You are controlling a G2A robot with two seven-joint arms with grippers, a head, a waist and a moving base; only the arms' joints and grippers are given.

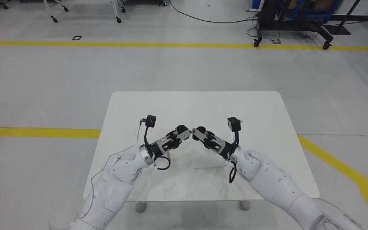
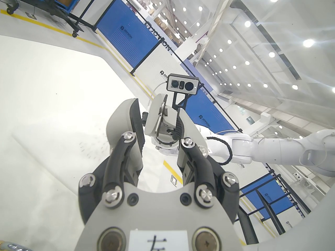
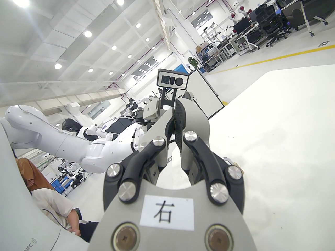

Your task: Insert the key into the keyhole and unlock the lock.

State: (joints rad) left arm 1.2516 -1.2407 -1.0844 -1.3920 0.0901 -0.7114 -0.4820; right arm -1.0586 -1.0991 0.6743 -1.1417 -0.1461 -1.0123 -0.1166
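My two grippers meet tip to tip above the middle of the white table (image 1: 253,115). The left gripper (image 1: 183,132) is open, with a wide gap between its black pads (image 2: 138,124). The right gripper (image 1: 199,133) points straight at it, its tip in or just beyond that gap. The right gripper (image 3: 177,109) has its ribbed pads pressed together. From the left wrist view a thin flat strip of metal (image 2: 160,118), which looks like the key, stands on edge in the right gripper's tip. The left gripper's white finger (image 3: 151,111) shows just past the right fingertips.
Both grippers hang above the tabletop, which is bare but for what looks like the padlock. Yellow floor lines (image 1: 172,44) run past the table. Wheeled racks (image 1: 293,23) stand far behind, and blue panel fences (image 2: 130,37) line the room.
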